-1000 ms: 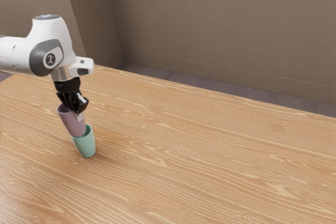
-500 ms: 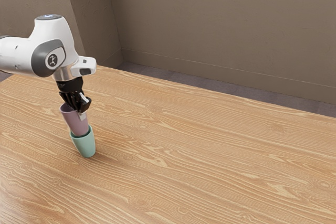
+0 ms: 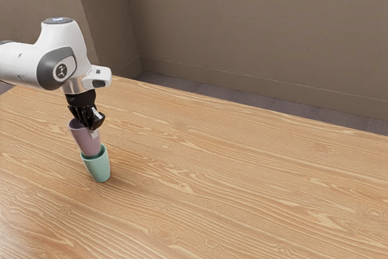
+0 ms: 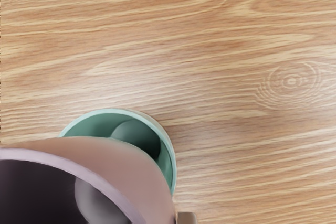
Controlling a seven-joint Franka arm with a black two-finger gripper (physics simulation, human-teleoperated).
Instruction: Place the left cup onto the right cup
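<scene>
A mauve cup (image 3: 85, 139) stands tilted with its base inside the teal cup (image 3: 97, 164), which rests on the wooden table (image 3: 242, 168) at the exterior view's left. My gripper (image 3: 88, 122) is shut on the mauve cup's rim from above. In the wrist view the mauve cup (image 4: 105, 177) looms large under my hand, and the teal cup's rim (image 4: 157, 135) curves around its lower end.
The table stretches wide toward the exterior view's right. A beige wall (image 3: 254, 22) and a strip of grey floor (image 3: 291, 104) lie beyond the table's far edge.
My hand has shifted slightly toward the exterior view's right, bringing the mauve cup more upright inside the teal cup. The teal cup stays where it was.
</scene>
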